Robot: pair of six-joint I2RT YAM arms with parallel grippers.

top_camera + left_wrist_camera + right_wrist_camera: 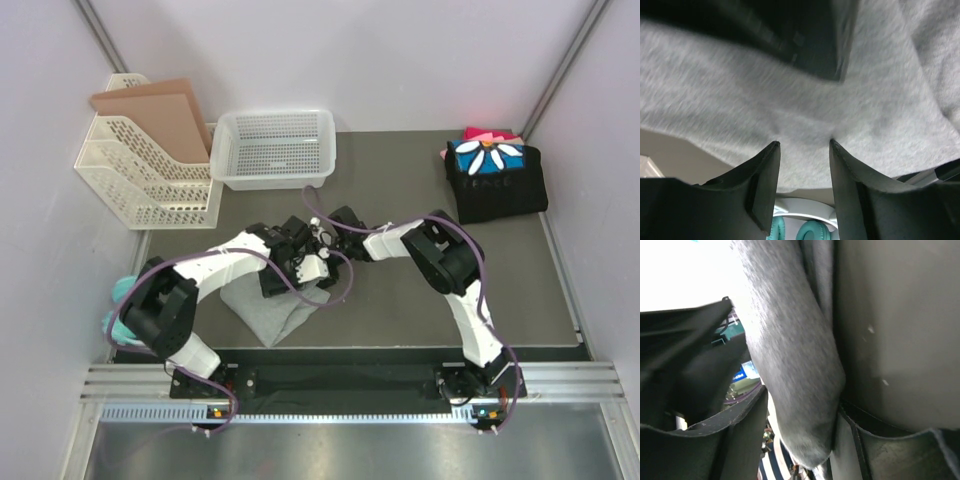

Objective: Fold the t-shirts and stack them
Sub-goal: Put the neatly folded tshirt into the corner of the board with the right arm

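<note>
Right wrist view settles it: the right gripper (802, 400) is closing on a rolled fold of the grey t-shirt (265, 312). The left gripper (805, 145) has its tips on the cloth, but I cannot tell if it holds. Only overhead: the folded t-shirts (495, 185) lie well beyond, right of both grippers, and the rack (150, 190) to their left holds brown boards (150, 105).

Your left gripper (804, 145) and right gripper (802, 400) stand very close together over the grey t-shirt (268, 312), so almost no room is left between them. Just behind them the white basket (275, 180) closes the way, and the file rack (150, 190) fills the far left. To the right, the dark mat (400, 300) gives you free passage up to the folded stack (500, 185) in the far corner.
</note>
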